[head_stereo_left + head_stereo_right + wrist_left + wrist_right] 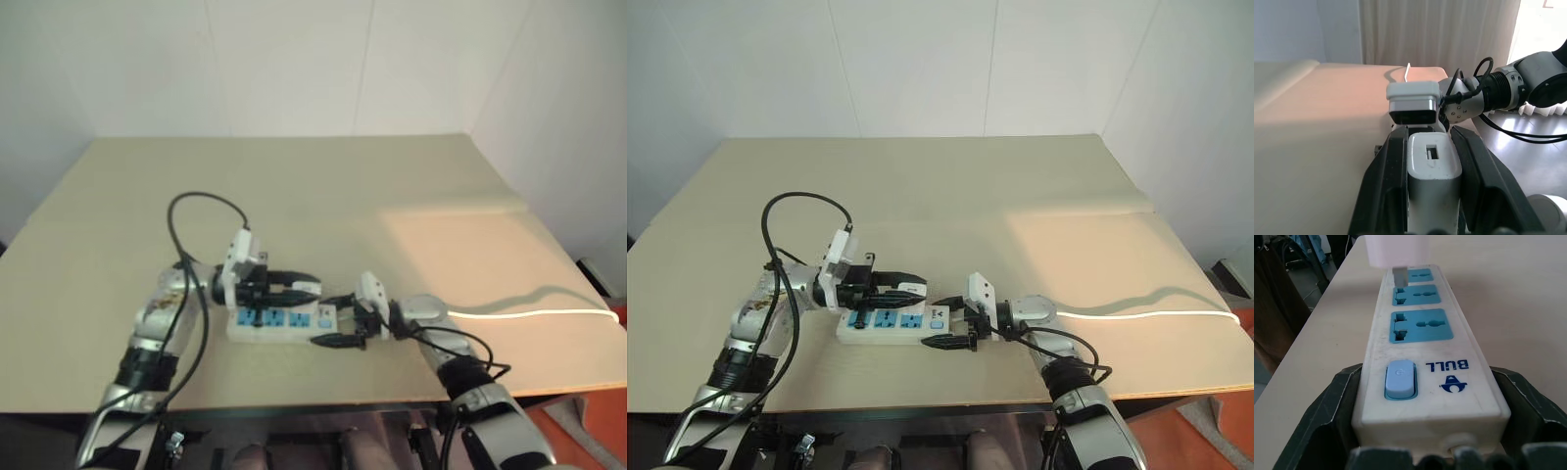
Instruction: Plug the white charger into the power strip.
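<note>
A: Charger? Small white block with a rectangular slot in one face, clamped between the black fingers of the left gripper; held just above the strip, metal prongs over the socket nearest the switch.

B: Strip? Long white bar, three blue socket faces, a pale blue switch and "BULL" mark at one end; lay on the table, switch end gripped from both sides by the right gripper.

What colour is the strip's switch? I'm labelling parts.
Light blue; the switch on the power strip shows best in the right wrist view.
</note>
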Controlling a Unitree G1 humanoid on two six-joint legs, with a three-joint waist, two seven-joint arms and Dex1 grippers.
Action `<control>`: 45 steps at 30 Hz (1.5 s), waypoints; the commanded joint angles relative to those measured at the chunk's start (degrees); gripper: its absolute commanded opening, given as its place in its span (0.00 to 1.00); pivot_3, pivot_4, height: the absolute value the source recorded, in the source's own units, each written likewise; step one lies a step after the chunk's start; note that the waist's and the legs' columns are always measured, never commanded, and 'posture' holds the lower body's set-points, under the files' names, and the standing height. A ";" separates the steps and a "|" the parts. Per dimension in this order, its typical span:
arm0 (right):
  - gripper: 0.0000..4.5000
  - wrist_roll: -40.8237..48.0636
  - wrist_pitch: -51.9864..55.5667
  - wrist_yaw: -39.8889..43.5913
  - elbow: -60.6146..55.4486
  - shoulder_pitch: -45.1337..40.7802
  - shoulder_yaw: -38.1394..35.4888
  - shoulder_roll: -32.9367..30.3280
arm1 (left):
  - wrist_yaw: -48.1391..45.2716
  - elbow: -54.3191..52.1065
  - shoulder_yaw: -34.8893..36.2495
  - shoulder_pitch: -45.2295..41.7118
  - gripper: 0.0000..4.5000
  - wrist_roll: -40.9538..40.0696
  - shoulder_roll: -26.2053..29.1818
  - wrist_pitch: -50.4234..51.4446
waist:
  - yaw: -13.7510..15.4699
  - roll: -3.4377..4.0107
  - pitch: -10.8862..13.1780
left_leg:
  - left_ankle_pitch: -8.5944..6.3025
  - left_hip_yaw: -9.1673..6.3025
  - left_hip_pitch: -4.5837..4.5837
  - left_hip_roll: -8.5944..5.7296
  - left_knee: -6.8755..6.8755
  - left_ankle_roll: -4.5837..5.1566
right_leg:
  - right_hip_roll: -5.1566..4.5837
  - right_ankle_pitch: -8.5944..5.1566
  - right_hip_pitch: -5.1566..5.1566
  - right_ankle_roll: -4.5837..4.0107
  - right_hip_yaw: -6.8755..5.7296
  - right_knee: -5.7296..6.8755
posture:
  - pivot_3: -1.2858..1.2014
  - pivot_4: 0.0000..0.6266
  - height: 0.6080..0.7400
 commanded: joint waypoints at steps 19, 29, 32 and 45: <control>0.76 -0.53 0.61 -1.19 -3.22 2.99 0.68 -0.62 | -0.05 5.86 -2.49 1.29 0.23 1.85 -0.83 -5.70 | 0.44 0.00 -0.02 | 0.00 0.01 0.03 0.00 -0.01 0.00 | -0.01 0.00 0.05 0.00 -0.01 -0.04 | 0.52 0.24 1.00; 0.76 -0.52 0.79 -1.97 -3.70 3.48 0.63 -0.82 | -0.47 6.25 -3.12 1.03 0.23 1.58 -1.73 -5.79 | 0.68 0.00 -0.03 | 0.00 0.02 0.05 -0.01 0.00 0.00 | 0.00 0.00 0.08 0.00 0.00 -0.05 | 0.52 0.24 1.00; 0.76 -0.48 0.81 -2.20 -3.74 3.50 0.58 -0.82 | -0.92 6.44 -3.48 1.31 0.23 1.67 -1.73 -5.82 | 0.71 0.01 -0.04 | 0.00 0.02 0.07 -0.01 -0.01 0.00 | 0.00 0.00 0.10 0.00 0.00 -0.05 | 0.52 0.24 1.00; 0.76 -0.31 0.99 -2.52 -3.75 3.57 0.35 -0.95 | -0.59 8.74 -4.00 2.22 0.23 3.49 -0.61 -7.74 | 0.81 0.00 -0.04 | 0.00 0.02 0.08 0.00 -0.01 0.00 | 0.00 -0.01 0.11 0.01 0.01 -0.07 | 0.52 0.24 1.00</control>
